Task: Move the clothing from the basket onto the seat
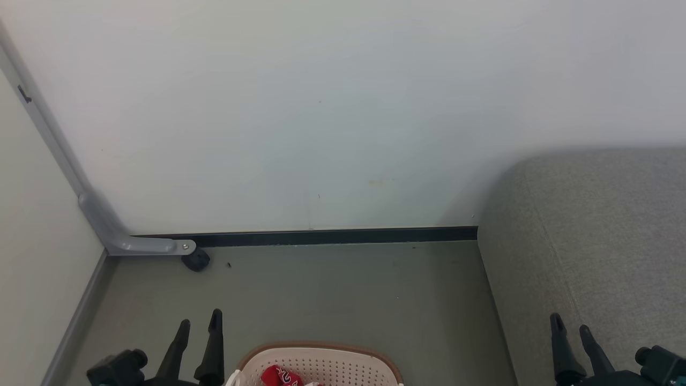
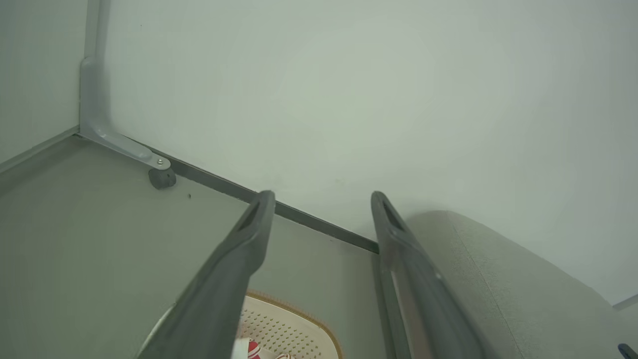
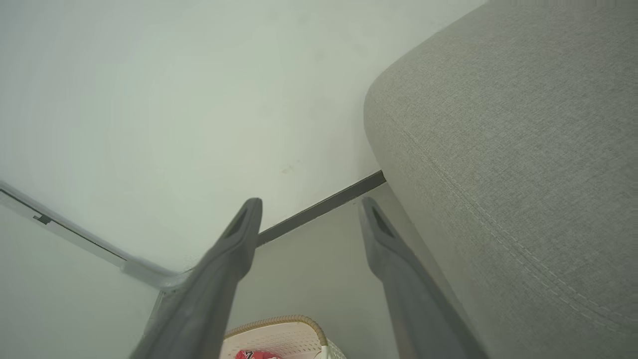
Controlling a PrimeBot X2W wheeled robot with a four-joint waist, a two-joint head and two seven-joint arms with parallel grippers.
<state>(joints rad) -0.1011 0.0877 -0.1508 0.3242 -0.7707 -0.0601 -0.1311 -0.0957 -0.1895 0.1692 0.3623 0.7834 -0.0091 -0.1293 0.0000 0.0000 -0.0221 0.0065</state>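
The basket [image 1: 332, 367] stood on the floor [image 1: 348, 289] at the near edge, between the two grippers, with the red clothing [image 1: 281, 377] inside it. The seat [image 1: 589, 241] was on the right, well apart from the clothing. The left gripper [image 1: 200, 317] and the right gripper [image 1: 569, 323] were both released - fingers spread, grasping nothing.

- The head view looked forward and down: floor [image 1: 343, 300] in the middle, wall [image 1: 321, 107] beyond, basket [image 1: 332, 365] at its bottom edge, seat [image 1: 589, 241] at right.
- The left wrist view looked along the left gripper [image 2: 323, 195], tilted, toward that wall.
- The right wrist view looked along the right gripper [image 3: 310, 201], close beside the seat.
- All three shared the basket's far rim, the skirting strip [image 1: 332, 236] and the seat's corner.
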